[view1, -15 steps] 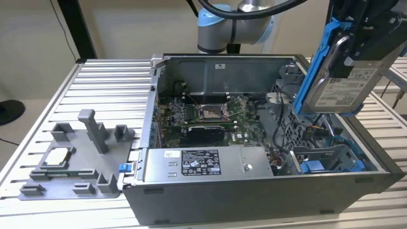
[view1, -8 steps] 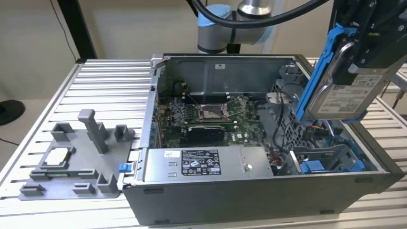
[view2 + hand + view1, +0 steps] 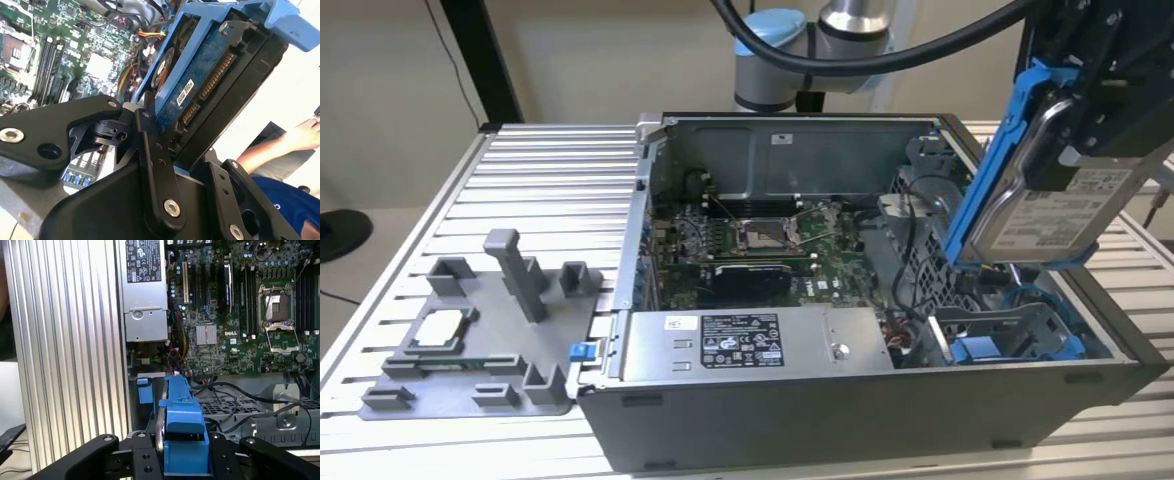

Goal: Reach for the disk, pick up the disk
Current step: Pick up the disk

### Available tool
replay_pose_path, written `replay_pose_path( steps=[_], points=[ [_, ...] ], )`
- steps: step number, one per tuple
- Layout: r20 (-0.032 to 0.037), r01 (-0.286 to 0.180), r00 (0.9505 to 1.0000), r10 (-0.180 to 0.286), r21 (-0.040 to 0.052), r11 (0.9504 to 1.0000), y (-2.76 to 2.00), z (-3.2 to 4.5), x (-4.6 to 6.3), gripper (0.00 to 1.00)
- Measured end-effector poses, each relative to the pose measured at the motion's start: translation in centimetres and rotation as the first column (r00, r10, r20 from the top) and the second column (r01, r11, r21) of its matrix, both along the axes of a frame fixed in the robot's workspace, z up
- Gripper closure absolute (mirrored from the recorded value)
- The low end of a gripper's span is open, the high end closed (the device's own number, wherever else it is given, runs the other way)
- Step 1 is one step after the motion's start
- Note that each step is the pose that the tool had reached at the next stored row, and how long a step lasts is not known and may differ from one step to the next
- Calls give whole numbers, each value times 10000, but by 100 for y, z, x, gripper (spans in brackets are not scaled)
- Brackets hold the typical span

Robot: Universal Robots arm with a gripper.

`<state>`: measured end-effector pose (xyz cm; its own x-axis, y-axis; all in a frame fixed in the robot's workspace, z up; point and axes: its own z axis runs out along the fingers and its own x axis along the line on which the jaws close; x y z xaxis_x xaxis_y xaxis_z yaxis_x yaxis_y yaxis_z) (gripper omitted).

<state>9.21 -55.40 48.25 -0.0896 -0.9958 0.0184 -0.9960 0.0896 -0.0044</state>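
Hanging clear above the open computer case point(image 3: 854, 420), the disk point(image 3: 1047, 215) is clamped between the closed fingers point(image 3: 155, 165) of the gripper point(image 3: 1101, 120), over the corner of the case where a blue drive bay point(image 3: 1007, 345) sits vacated. It is held on edge, label outward, probably because the disk's broad faces are what the fingers can squeeze. Both wrist views show the bracket wedged between the black finger links, with the motherboard point(image 3: 240, 315) beneath. Beside the case, a grey fixture point(image 3: 480, 340) rests on the ribbed table point(image 3: 547, 170). The pickup looks done.
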Motion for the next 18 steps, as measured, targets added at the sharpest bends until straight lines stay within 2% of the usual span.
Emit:
replay_pose_path(
  steps=[10, 18],
  points=[
    [0, 1, 10000, -1, 0, 10000, -200, -8, -1, 100],
    [0, 1, 10000, -1, 0, 10000, -213, -8, 0, 100]
  ],
)
